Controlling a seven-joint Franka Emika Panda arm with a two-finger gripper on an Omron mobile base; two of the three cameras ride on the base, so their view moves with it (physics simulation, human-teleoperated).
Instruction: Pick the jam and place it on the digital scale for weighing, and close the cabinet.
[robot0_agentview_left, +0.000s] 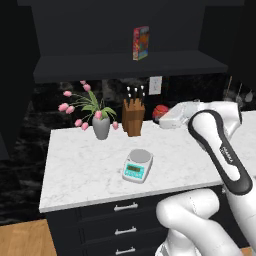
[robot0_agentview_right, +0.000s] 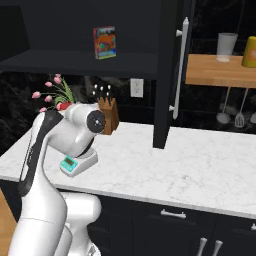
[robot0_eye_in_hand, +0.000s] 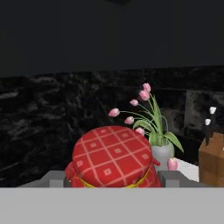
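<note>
The jam (robot0_eye_in_hand: 113, 157) sits low in the middle of the hand view, right between the two grey fingertips (robot0_eye_in_hand: 54, 178) of the end effector (robot0_eye_in_hand: 113, 179), which flank its red checked lid on either side. They look closed on the jar, though the contact itself is cut off at the bottom edge, so that is my reading, not a certainty. In the left base view a red patch of the jam (robot0_agentview_left: 159, 111) shows just left of the white wrist, right of centre, near the knife block (robot0_agentview_left: 133, 117) and above the bench (robot0_agentview_left: 75, 170).

The scale (robot0_agentview_left: 138, 165) lies lower and left of that spot in the same view, at the centre of the frame, nearer the bench's front edge, with its round plate bare. So the carry should run down and leftward, toward the viewer, ending with the jar upright over the plate.

The cabinet door (robot0_agentview_right: 167, 75) stands open at upper centre of the right base view, its silver handle facing out; that step is not yet done.
</note>
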